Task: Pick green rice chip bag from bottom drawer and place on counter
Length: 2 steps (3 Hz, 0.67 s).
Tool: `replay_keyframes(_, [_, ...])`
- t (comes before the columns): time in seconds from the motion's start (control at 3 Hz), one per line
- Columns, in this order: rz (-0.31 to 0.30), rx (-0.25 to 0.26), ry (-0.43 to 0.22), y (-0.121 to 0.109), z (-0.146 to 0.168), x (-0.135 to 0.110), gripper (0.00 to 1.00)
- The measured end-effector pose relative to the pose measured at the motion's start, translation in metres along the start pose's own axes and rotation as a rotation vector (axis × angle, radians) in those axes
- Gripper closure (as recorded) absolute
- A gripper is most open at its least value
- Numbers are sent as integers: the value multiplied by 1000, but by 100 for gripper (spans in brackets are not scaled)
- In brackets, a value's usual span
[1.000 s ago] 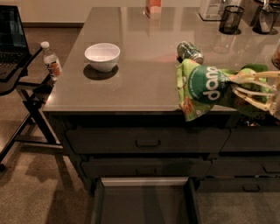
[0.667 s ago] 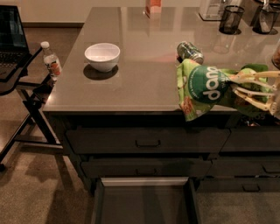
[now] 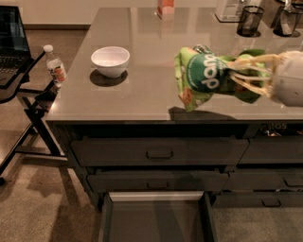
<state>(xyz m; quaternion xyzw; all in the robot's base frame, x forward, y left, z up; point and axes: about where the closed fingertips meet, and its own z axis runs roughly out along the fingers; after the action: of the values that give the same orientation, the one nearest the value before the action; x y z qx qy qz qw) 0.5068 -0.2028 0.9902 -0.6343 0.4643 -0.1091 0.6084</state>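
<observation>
My gripper (image 3: 233,72) comes in from the right and is shut on the green rice chip bag (image 3: 201,75), a crinkly light-green bag with a dark green round logo. The bag hangs just above the counter (image 3: 142,94) near its front edge, throwing a shadow on the stone. The bottom drawer (image 3: 156,217) stands pulled open below, its dark inside showing nothing in it. A green can (image 3: 202,48) is partly hidden behind the bag.
A white bowl (image 3: 110,60) sits on the counter's left part. Dark cups (image 3: 249,21) and an orange box (image 3: 165,6) stand at the back. A black side stand (image 3: 23,90) with a water bottle (image 3: 55,65) and laptop is on the left.
The bag and gripper have moved a little left and up, further over the counter. Nothing else has moved.
</observation>
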Motion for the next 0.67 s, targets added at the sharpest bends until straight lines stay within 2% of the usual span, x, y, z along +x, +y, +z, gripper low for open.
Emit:
replay_keyframes(0.33, [15,-13,-34,-12,41,4,100])
replay_keyframes(0.67, [80,-42,-64,-12,91,7,100])
